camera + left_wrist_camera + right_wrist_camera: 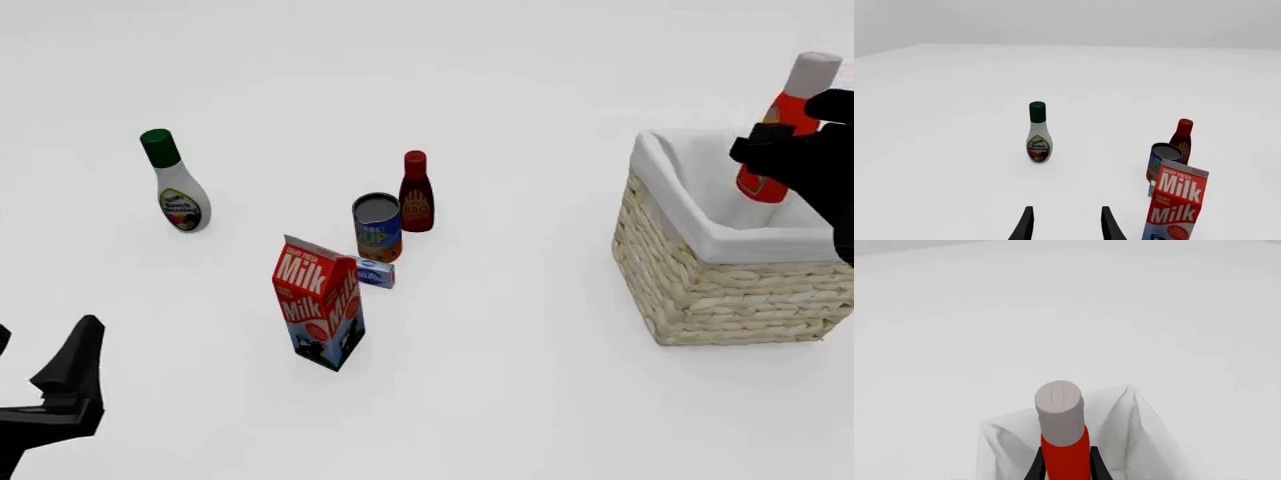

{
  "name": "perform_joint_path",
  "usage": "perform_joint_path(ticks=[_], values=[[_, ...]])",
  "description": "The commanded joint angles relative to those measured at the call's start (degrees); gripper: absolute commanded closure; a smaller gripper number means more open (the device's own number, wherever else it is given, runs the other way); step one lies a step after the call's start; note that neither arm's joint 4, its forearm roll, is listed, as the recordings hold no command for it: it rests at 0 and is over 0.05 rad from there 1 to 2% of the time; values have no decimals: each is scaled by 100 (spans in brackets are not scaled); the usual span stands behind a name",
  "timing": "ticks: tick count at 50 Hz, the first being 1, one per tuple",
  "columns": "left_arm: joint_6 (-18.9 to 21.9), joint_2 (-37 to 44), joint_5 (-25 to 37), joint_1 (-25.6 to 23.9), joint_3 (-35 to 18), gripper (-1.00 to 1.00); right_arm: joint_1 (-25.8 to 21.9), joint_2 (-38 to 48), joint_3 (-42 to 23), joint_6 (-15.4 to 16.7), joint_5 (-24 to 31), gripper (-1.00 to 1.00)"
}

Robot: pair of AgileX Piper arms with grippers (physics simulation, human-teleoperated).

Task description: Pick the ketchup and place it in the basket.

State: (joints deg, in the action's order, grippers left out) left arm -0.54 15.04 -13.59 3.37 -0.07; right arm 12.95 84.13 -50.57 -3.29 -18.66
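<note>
The ketchup [798, 108], a red-orange bottle with a grey cap, is held tilted in my right gripper [781, 150], which is shut on its body. Its base hangs over the opening of the wicker basket [721, 290], about at the height of the white lining's rim. In the right wrist view the ketchup [1061, 415] stands between the right gripper's [1066, 467] fingers, with the lining [1137, 427] below it. My left gripper [47, 375] is open and empty at the near left; it also shows in the left wrist view [1067, 220].
A milk carton [320, 315] stands mid-table, with a small blue box [375, 273], a can [378, 228] and a dark maroon bottle [416, 195] behind it. A white bottle with a green cap [174, 185] stands at the far left.
</note>
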Motion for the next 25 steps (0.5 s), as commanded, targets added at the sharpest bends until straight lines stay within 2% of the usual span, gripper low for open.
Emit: perform_joint_path(ticks=[1, 9, 12, 25], values=[[1, 84, -71, 4, 1, -100, 30, 285, -53, -86, -147, 100], [-21, 140, -118, 20, 1, -100, 2, 409, -142, -58, -118, 100], [-137, 467, -368, 73, -2, -100, -2, 480, -151, -51, -150, 100], [-123, 324, -255, 68, 2, -100, 61, 826, -195, -23, -283, 100]])
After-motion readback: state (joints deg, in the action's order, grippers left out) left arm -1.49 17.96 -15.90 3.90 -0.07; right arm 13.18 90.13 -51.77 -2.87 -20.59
